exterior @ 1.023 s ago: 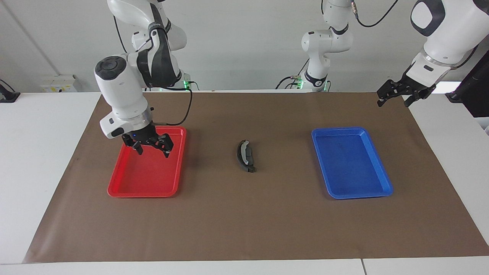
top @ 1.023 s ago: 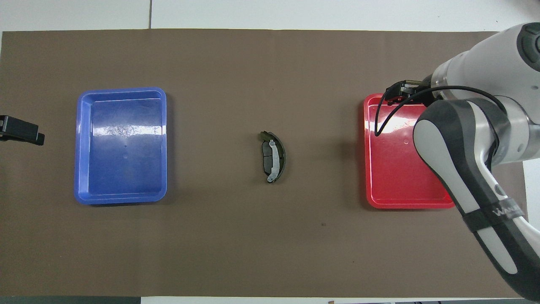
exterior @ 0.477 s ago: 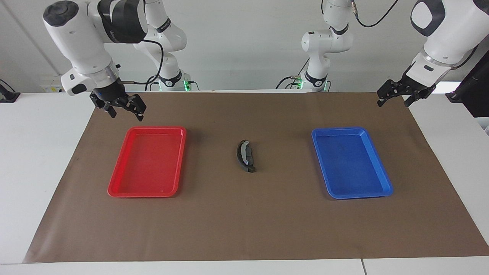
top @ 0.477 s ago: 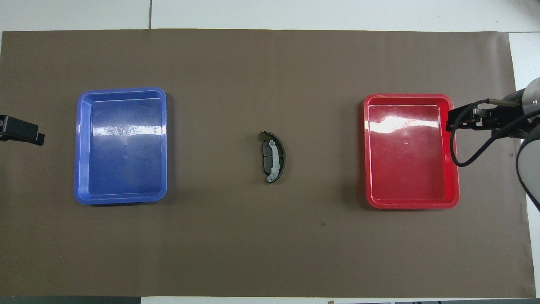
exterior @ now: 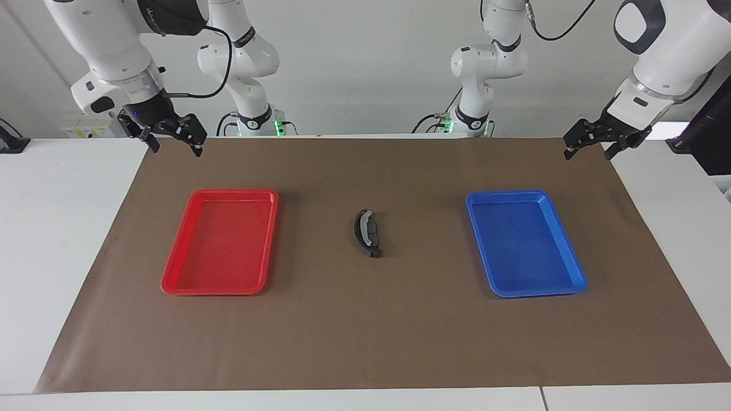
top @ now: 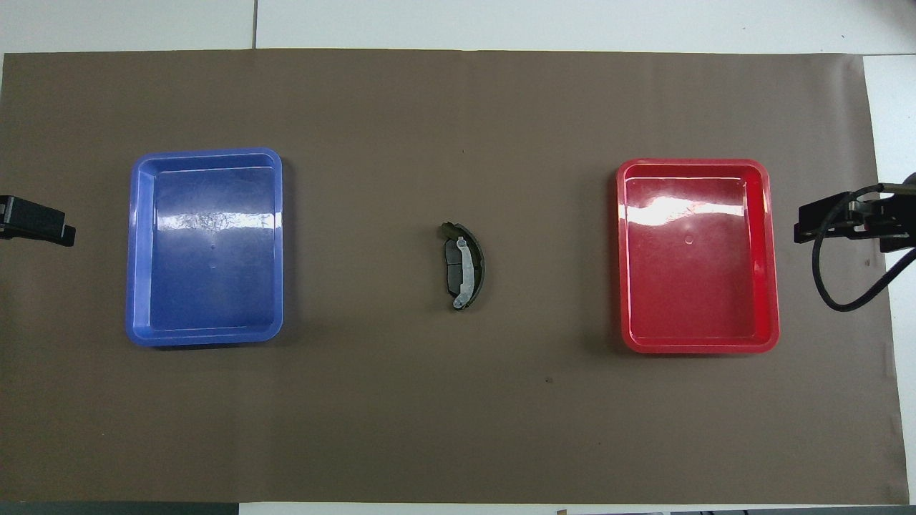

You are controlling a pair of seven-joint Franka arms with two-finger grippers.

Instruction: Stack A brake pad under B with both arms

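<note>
Both arms are up and clear of the parts. The right arm's black two-finger pincer [exterior: 161,132] hangs in the air over the corner of the brown paper mat [exterior: 365,342] at the right arm's end of the worktop [exterior: 51,228], on the robots' edge; its fingers are spread apart and grip nothing. In the overhead view the same pincer [top: 823,218] shows at the mat's edge, beside the red rectangular plastic tray [top: 771,286], with a black cable looping under it.

The left arm's black two-finger pincer [exterior: 588,142] hangs over the matching corner at the left arm's end, also on the robots' edge, fingers parted and empty. From overhead only its tip [top: 36,222] shows, beside the blue rectangular plastic tray [top: 134,286].

Dead centre of the worktop, between the two trays and well apart from each, the parts lie together. The long, strongly curved black crescent brake piece with a silvery metal strip [exterior: 359,233] lies on the mat with its arch bulging toward the red tray. The small flat dark-grey brake pad with a thin groove across its middle [exterior: 373,229] sits tucked in the hollow of that crescent, on the blue tray's side. Overhead, the grey pad [top: 453,267] touches the crescent [top: 478,268], with the silvery strip running along where they meet. Which one lies on top of the other, I cannot tell.

Both trays hold nothing.
</note>
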